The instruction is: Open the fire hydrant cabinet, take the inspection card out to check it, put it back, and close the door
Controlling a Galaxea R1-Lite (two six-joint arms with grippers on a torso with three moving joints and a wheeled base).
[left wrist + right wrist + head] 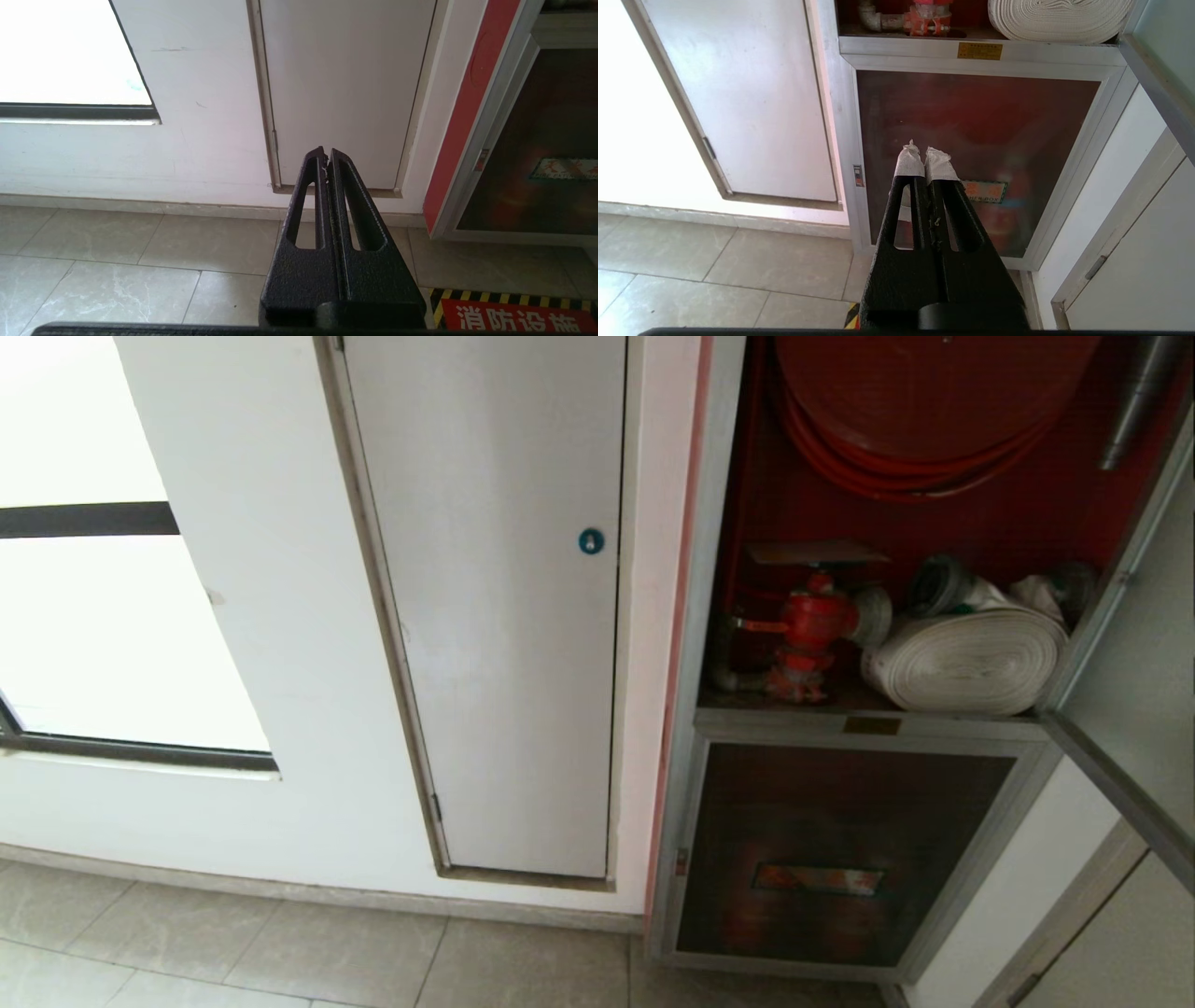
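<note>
The fire hydrant cabinet (709, 616) stands open, its door (1134, 709) swung out to the right. Inside the red interior hang the hose reel (924, 420) above, the red valve (810, 621) below it, and the rolled white hose (966, 663) beside the valve. The inspection card (814, 553) lies flat on top of the valve. The lower glass door (840, 854) is closed. Left of the cabinet is a white panel door (495, 616). The left claw (326, 156) is closed and empty, low over the floor (117, 252); the right claw (924, 154), tips wrapped in white tape, is likewise closed and empty before the lower glass door.
</note>
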